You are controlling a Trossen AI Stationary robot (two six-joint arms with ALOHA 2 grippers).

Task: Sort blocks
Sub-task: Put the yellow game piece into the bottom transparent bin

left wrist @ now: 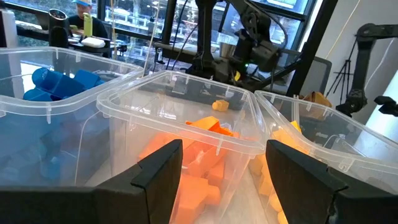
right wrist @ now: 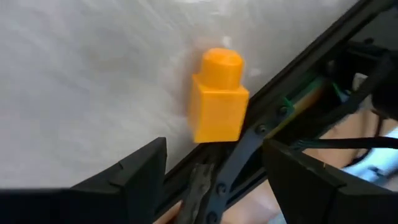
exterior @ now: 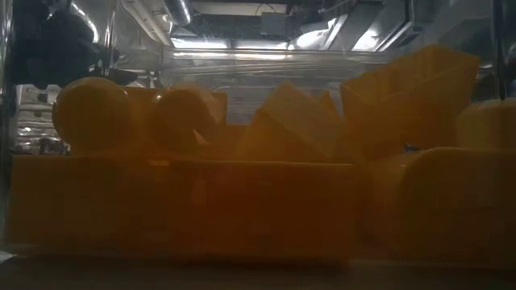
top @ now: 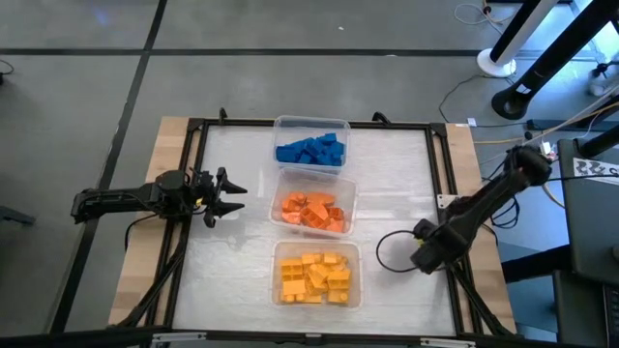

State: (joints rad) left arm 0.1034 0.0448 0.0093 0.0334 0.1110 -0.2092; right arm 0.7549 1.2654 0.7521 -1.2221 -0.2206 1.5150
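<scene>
Three clear tubs stand in a row down the table's middle. The far one holds blue blocks, the middle one orange blocks, the near one yellow blocks; the low view shows yellow blocks close up. A single orange-yellow block with one round stud lies on the white table beside the black frame rail. My right gripper points down near it, open, the block just beyond its fingertips. My left gripper waits open at the left, level, facing the middle tub.
A black frame rail runs right beside the single block, along the table's right side. A black cable loop lies by my right gripper. The tubs' rims stand close before my left gripper. A person sits far off in the room.
</scene>
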